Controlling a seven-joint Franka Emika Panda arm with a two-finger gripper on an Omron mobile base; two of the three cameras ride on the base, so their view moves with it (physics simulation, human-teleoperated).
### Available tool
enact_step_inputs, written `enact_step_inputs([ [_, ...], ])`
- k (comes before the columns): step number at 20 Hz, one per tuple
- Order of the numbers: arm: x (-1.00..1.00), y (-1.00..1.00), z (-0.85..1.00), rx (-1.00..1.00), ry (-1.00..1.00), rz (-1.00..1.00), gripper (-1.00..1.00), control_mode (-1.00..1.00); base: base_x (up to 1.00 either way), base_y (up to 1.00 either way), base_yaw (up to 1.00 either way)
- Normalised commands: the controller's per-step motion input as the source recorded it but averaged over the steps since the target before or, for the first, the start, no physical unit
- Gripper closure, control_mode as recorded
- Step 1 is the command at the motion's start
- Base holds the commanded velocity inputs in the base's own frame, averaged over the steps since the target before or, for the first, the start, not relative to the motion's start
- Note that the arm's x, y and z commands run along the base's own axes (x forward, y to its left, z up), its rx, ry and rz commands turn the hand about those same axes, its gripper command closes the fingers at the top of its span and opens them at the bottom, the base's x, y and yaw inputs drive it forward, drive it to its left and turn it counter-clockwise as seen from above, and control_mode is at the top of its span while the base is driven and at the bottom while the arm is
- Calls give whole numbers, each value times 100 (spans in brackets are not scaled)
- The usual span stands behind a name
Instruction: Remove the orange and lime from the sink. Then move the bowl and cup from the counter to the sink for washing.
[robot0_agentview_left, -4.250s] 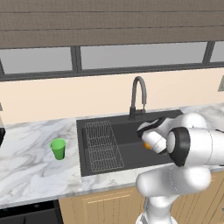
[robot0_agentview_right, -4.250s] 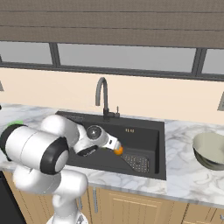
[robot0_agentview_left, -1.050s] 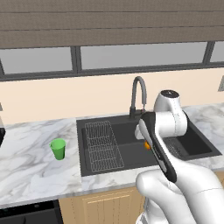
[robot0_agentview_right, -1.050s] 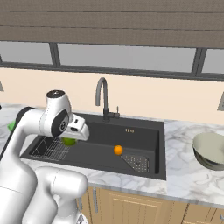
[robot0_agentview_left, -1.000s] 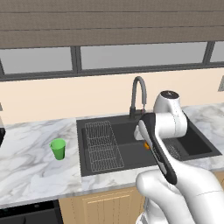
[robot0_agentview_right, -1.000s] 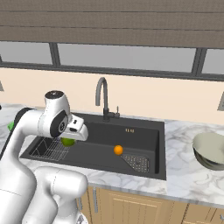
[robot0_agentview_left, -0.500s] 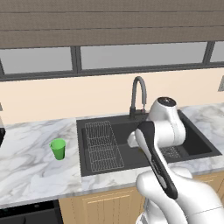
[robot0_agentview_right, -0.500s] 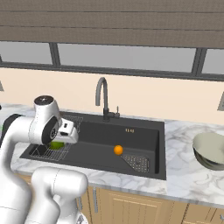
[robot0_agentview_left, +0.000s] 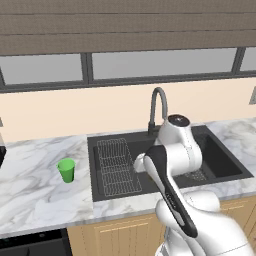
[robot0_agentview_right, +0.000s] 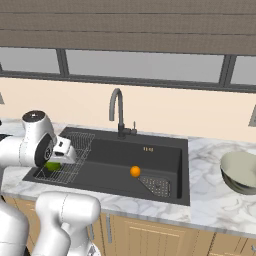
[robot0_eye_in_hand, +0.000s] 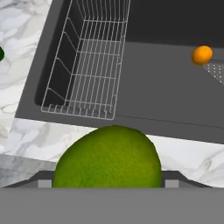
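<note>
Hand (robot0_agentview_right: 56, 162) is clamped on the lime (robot0_eye_in_hand: 107, 158), held above the sink's (robot0_agentview_right: 165, 196) front-left edge by the wire rack (robot0_eye_in_hand: 89, 61). Orange (robot0_agentview_right: 135, 171) lies on the sink floor beside the drain – cup (robot0_agentview_left: 66, 170) on left counter (robot0_agentview_left: 35, 190), bowl (robot0_agentview_right: 241, 171) on the far right.

White marble counter (robot0_agentview_left: 35, 192), green cup (robot0_agentview_left: 66, 170) left, bowl (robot0_agentview_right: 241, 172) right

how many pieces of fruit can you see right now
2. The orange lies on the sink floor beside the drain. The lime sits between the gripper's fingers, above the counter at the sink's front edge. Others could be hidden behind the arm.
</note>
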Motion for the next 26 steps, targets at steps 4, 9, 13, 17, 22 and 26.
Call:
enact_step_inputs([
  [4, 0, 45, 0, 1, -5, 2, 100, -100, 0, 0, 0],
  [9, 0, 42, 0, 4, -2, 1, 100, -100, 0, 0, 0],
  [13, 0, 40, 0, 6, -2, 0, 100, -100, 0, 0, 0],
  [17, 0, 39, 0, 7, 0, 0, 100, -100, 0, 0, 0],
  [22, 0, 38, 0, 7, 0, 0, 100, -100, 0, 0, 0],
  [26, 0, 41, 0, 6, 0, 0, 100, -100, 0, 0, 0],
])
